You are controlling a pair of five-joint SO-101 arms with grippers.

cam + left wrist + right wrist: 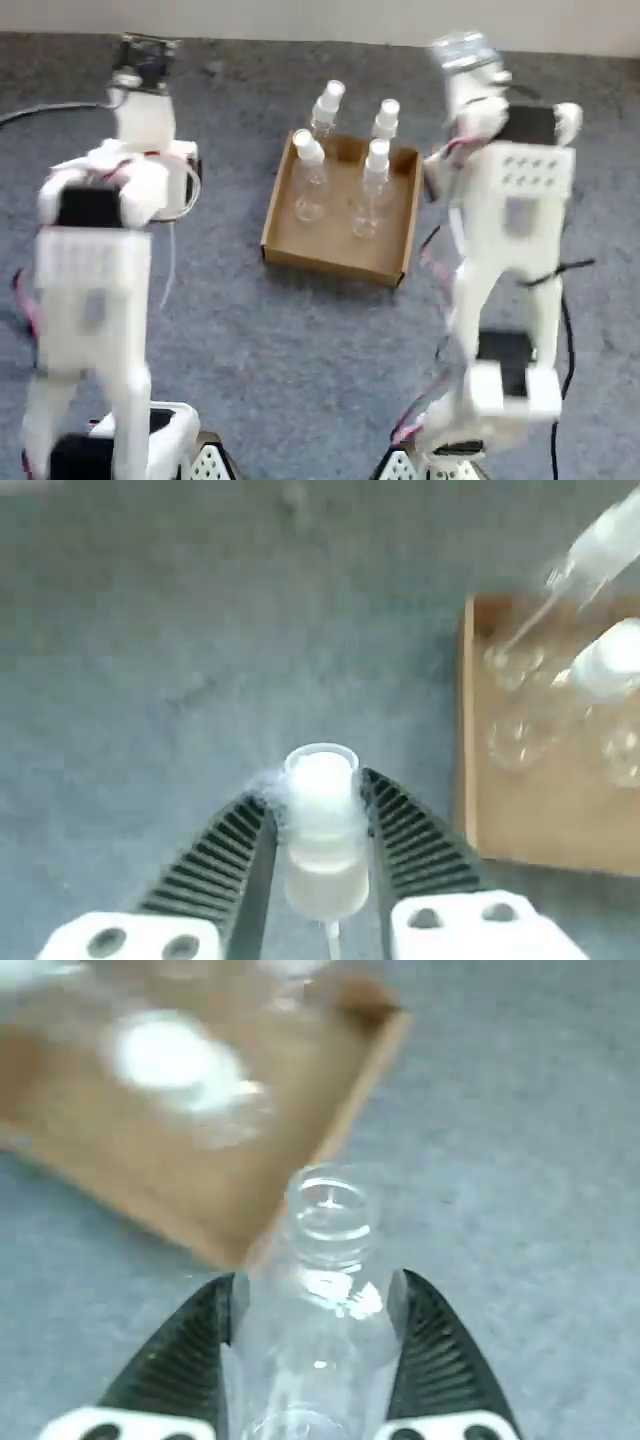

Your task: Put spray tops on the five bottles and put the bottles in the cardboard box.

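Left gripper point(320, 794) around sprayer point(322, 825); right gripper point(315, 1290), bottle point(326, 1222)

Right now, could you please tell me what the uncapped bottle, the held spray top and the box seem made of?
Bottle: clear glossy plastic, probably, see-through with bright highlights; glass is possible.
Spray top: translucent white plastic, apparently, smooth.
Cardboard box: matte brown cardboard, dull walls.

Grey, mottled table covering point(300, 350) — carpet-like in texture, pale strip point(300, 15) along its far edge
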